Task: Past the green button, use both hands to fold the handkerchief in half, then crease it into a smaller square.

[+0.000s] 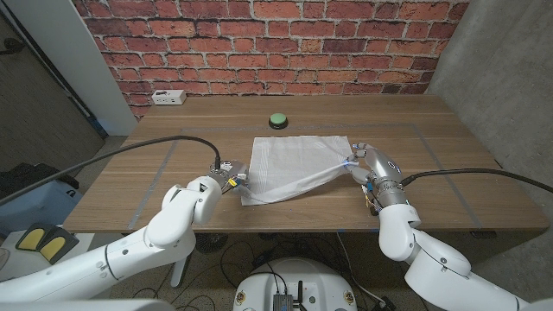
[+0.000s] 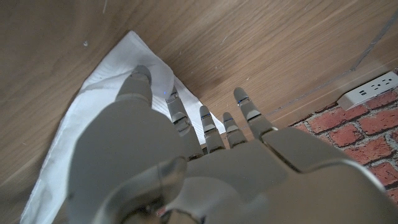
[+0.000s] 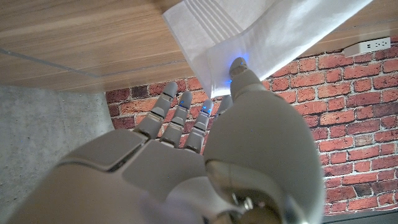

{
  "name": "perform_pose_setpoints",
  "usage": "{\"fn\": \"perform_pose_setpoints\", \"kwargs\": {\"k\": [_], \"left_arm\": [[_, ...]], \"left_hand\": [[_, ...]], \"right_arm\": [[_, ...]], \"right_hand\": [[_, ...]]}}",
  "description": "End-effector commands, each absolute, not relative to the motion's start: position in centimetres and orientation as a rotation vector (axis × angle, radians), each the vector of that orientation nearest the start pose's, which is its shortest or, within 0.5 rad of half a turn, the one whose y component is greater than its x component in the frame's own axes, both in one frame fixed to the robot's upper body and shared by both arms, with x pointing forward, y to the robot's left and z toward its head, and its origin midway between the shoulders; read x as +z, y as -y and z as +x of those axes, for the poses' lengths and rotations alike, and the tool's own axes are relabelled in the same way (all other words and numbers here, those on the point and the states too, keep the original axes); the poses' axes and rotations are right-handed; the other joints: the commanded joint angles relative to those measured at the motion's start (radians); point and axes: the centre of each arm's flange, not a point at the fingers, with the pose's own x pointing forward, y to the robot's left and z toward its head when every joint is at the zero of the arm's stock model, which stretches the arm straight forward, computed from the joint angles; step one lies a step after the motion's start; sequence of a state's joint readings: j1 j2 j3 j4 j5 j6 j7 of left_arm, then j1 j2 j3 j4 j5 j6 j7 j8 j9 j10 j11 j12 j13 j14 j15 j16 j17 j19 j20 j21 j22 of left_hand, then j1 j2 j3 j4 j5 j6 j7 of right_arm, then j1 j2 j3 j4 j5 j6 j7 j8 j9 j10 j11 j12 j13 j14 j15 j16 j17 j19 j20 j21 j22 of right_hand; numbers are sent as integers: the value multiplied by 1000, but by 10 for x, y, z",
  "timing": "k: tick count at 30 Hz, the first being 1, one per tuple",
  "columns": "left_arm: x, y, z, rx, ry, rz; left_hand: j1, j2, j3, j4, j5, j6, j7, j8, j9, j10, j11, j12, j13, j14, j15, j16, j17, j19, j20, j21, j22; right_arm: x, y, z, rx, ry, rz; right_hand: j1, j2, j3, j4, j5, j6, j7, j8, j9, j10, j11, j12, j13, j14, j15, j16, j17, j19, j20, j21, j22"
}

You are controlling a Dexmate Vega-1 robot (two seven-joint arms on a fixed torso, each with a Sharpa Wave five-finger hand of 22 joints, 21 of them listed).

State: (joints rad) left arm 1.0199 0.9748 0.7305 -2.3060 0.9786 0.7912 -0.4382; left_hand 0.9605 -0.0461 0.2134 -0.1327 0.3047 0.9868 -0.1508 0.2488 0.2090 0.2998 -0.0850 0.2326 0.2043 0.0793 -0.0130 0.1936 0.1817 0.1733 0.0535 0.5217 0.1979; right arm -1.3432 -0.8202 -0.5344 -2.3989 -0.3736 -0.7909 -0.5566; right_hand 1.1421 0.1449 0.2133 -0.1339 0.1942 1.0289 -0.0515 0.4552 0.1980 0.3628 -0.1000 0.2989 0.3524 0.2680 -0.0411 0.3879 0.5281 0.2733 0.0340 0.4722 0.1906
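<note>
The white cloth handkerchief point(image 1: 289, 167) is being lifted off the wooden table point(image 1: 449, 155) at its right corner, pinched by the right hand point(image 1: 365, 163); its left corner is being pressed by the left hand point(image 1: 226, 175), fingers spread.

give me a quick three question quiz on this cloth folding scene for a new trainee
1. True or false: the white handkerchief lies fully flat and untouched on the table.
2. Multiple choice: where is the green button? A) past the handkerchief, toward the brick wall; B) by the table's near edge; C) under the left hand.
3. Fill in: the right hand pinches a corner of the ____ and holds it up off the table.

Key: 1 false, since the right hand lifts a corner and the left hand's fingers rest on the cloth's other side. 2 A. 3 handkerchief.
</note>
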Motion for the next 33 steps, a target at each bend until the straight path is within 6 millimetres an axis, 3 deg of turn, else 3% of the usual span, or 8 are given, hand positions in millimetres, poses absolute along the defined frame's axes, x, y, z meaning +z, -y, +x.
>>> {"fn": "perform_pose_setpoints", "kwargs": {"k": [1,3,4,6,11,22,33], "left_arm": [[-73,-195,500,-25,248,1669],[-73,-196,500,-32,265,1643],[-73,-197,500,-29,276,1632],[-73,-198,498,-17,306,1607],[-69,-203,491,4,369,1547],[-58,-215,472,30,442,1468],[-52,-231,455,121,539,1376]], "left_hand": [[16,34,11,-1,-2,69,16,20,0,31,1,13,1,26,-13,10,0,19,-4,10,3],[22,41,12,-2,-5,77,20,20,-1,47,5,18,1,28,-13,9,-1,21,-4,11,3],[43,74,21,-3,-16,139,46,34,-4,74,4,24,-1,46,-22,11,-1,26,-4,14,3],[62,104,25,-5,-37,203,83,47,-6,109,4,31,-3,72,-35,15,-2,31,-6,19,4],[83,124,29,-12,-54,219,122,42,-7,143,-1,39,-3,101,-43,19,-3,38,-12,25,5],[104,132,30,-20,-72,232,133,38,-6,180,-1,46,-2,133,-49,21,-5,41,0,30,6],[129,137,35,-29,-85,237,164,32,-5,193,1,45,-2,142,-54,17,-6,37,3,32,6]], "right_arm": [[-88,200,437,-333,487,-1005],[-88,200,437,-332,489,-1005],[-88,200,437,-334,488,-1006],[-88,200,437,-332,489,-1006],[-89,200,436,-334,488,-1002],[-93,209,436,-378,468,-970],[-96,229,440,-438,472,-900]], "right_hand": [[-9,2,10,1,1,14,3,5,2,10,0,-3,0,11,-69,-1,0,0,-2,7,0],[-9,2,11,1,1,14,3,4,2,11,0,-4,-1,14,-69,-1,0,0,-2,7,0],[-10,2,12,0,1,14,2,4,2,11,0,-4,-1,15,-69,-1,-1,0,-2,7,0],[-11,2,13,0,1,14,2,4,2,12,-2,-5,-3,16,-69,-1,-1,-1,-3,7,0],[-13,2,15,1,0,15,4,3,1,13,-1,-7,-5,16,-70,-3,-1,0,-3,7,0],[-17,2,21,0,0,15,4,2,1,14,-2,-13,-11,19,-70,-6,-2,1,-2,8,-1],[-19,1,28,-1,0,16,6,1,1,22,2,-16,-16,22,-71,-10,-3,3,-2,9,-1]]}}
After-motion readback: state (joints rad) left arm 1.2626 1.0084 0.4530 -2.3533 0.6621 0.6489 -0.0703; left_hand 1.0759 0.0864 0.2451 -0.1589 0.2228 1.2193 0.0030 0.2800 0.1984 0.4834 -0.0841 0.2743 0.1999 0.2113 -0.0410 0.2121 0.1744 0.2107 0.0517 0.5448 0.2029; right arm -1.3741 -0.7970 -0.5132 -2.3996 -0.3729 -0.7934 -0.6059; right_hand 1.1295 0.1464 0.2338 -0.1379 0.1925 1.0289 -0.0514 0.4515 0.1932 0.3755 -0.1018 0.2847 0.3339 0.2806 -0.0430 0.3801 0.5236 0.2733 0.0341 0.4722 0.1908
